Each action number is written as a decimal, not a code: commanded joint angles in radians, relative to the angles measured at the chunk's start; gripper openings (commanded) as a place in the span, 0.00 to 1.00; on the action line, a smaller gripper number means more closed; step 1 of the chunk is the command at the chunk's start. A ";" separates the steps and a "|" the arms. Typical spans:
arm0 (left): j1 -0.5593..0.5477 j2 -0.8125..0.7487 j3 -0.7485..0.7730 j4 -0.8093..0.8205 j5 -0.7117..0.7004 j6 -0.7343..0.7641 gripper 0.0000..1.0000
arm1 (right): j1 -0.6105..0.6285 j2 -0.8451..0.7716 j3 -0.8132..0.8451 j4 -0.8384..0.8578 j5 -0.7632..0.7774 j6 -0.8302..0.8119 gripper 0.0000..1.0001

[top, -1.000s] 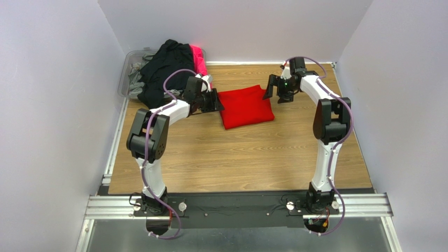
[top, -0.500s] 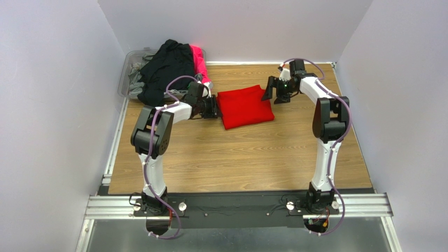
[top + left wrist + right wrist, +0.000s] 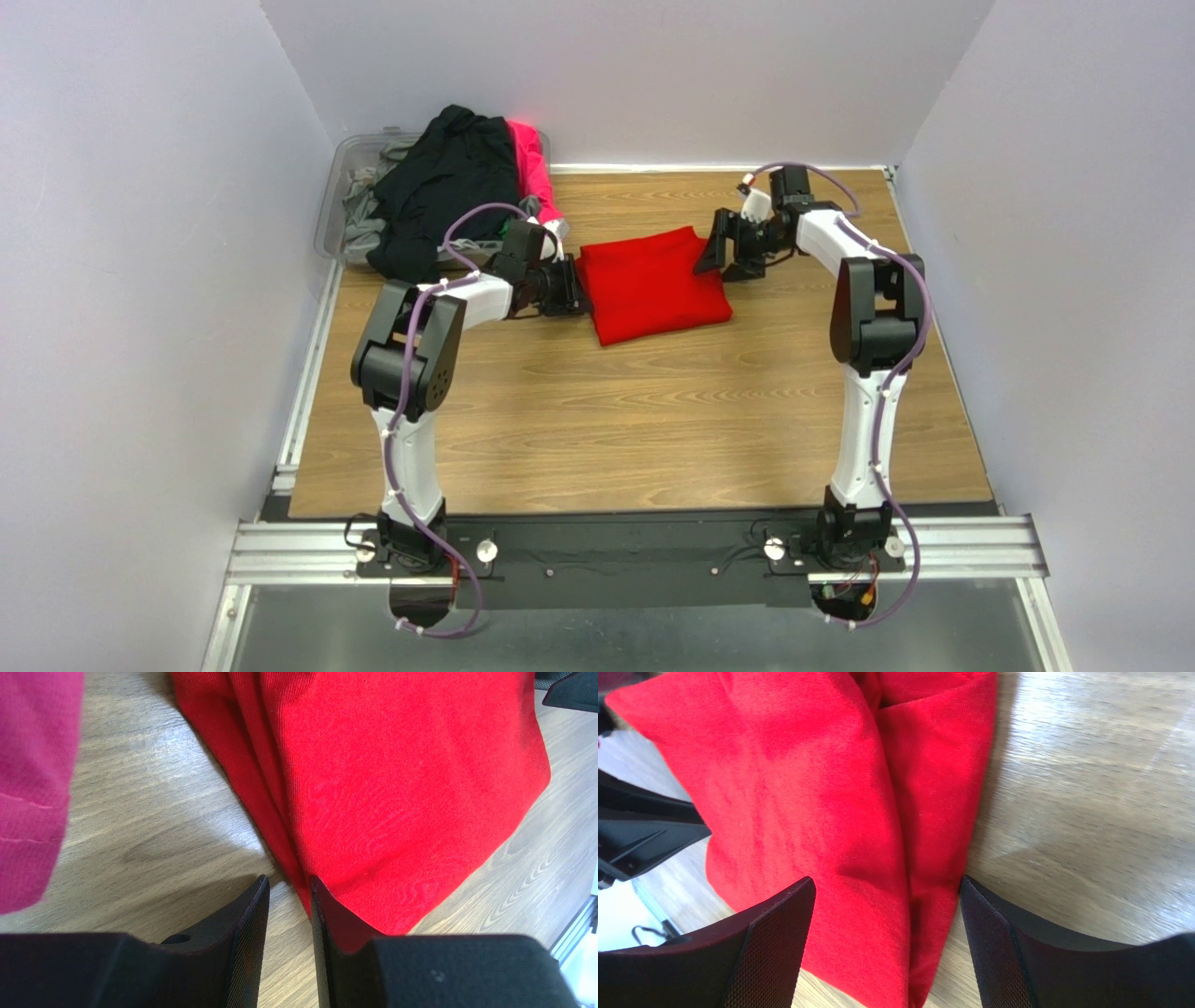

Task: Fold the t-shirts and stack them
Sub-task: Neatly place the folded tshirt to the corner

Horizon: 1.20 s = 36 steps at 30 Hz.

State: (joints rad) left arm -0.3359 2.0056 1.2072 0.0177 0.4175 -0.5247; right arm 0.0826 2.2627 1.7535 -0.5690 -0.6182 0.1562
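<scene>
Moved: the left gripper (image 3: 571, 290) has dropped lower against the left edge of the shirt and its fingers have drawn closer. The right gripper (image 3: 720, 254) has edged in at the far right corner and narrowed a little.
Unmoved: the bright red folded cloth t-shirt (image 3: 655, 284) lies where it did.
Red t-shirt: a flat, roughly square bundle on the wood-grain tabletop (image 3: 631, 406), towards the far side, between the two grippers.
Left gripper: fingers almost together with a slim gap. Bare wood shows through the gap and the shirt's near corner sits right at its mouth, beside one pad. No cloth looks clamped.
Right gripper: jaws wide apart, low over the table, straddling the folded edge of the red shirt without pinching it.
Other shirts: a black t-shirt (image 3: 442, 189), a hot pink one (image 3: 529, 161) and grey cloth (image 3: 368, 210) are heaped in a clear plastic bin (image 3: 337, 196) at the far left corner.
Pink shirt: hangs just beside the left gripper.
</scene>
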 commanded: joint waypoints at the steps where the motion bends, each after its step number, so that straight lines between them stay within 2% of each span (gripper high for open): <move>1: -0.006 0.033 -0.023 -0.022 -0.016 0.012 0.36 | 0.002 0.058 -0.020 0.007 -0.049 -0.009 0.80; 8: -0.008 0.042 -0.014 -0.022 -0.009 0.012 0.36 | 0.029 0.067 -0.023 0.011 -0.049 -0.010 0.71; 14: -0.011 0.042 -0.008 -0.022 -0.010 0.012 0.36 | 0.051 0.078 -0.015 0.009 -0.049 -0.010 0.54; 17: -0.011 0.039 -0.002 -0.022 -0.008 0.011 0.38 | 0.049 0.077 -0.006 0.009 -0.037 -0.001 0.41; 18: -0.011 0.035 0.000 -0.022 -0.006 0.011 0.41 | 0.051 0.074 0.000 0.008 -0.016 0.003 0.28; 19: -0.011 0.030 0.000 -0.022 -0.006 0.009 0.43 | 0.051 0.070 0.000 0.008 -0.006 0.003 0.20; 22: -0.011 0.012 0.005 -0.022 -0.009 0.006 0.48 | 0.049 0.064 0.011 0.006 0.055 0.006 0.03; 29: -0.011 -0.056 -0.004 -0.033 -0.016 -0.003 0.52 | 0.040 0.040 0.041 -0.025 0.273 -0.033 0.01; 36: -0.011 -0.140 -0.052 -0.042 -0.025 -0.015 0.52 | -0.061 0.046 0.109 -0.077 0.475 -0.067 0.01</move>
State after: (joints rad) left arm -0.3424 1.9297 1.1805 -0.0029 0.4137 -0.5323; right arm 0.0982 2.3028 1.8309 -0.5873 -0.3672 0.1402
